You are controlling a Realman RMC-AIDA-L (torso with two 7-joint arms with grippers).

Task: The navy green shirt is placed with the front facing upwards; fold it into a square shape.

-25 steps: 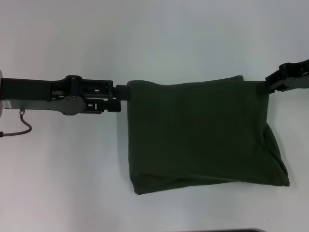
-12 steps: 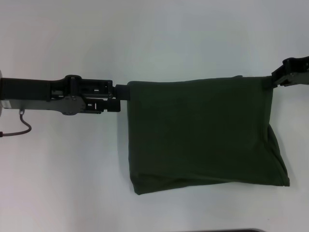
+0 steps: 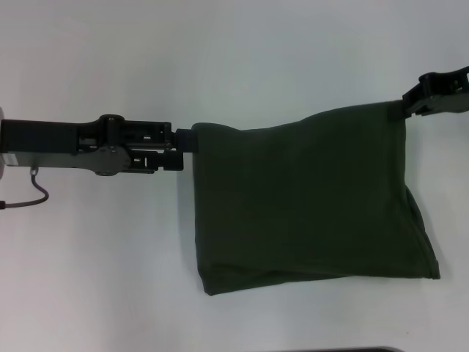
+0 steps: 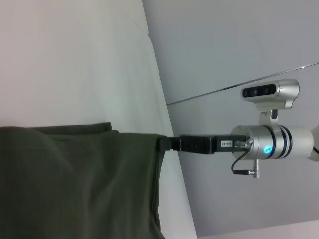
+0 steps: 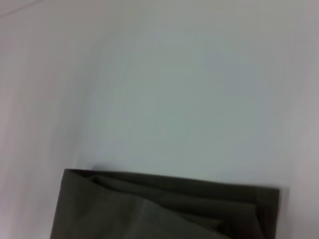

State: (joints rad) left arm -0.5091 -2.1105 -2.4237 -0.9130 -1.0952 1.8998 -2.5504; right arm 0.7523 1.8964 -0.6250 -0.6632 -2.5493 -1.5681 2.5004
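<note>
The right end effector is clamping one shirt (image 3: 308,205) top corner (left one higher), body hanging from it.

**Shirt held by the right gripper only**

The navy green shirt (image 3: 308,198) is lying folded on the table (image 3: 242,59), its far edge spanning from the left gripper (image 3: 187,141) to the right gripper (image 3: 401,110). The right gripper is pinching one far corner; the rest of the cloth is spreading from the jaws toward the robot, its near fold resting on the table.
</note>
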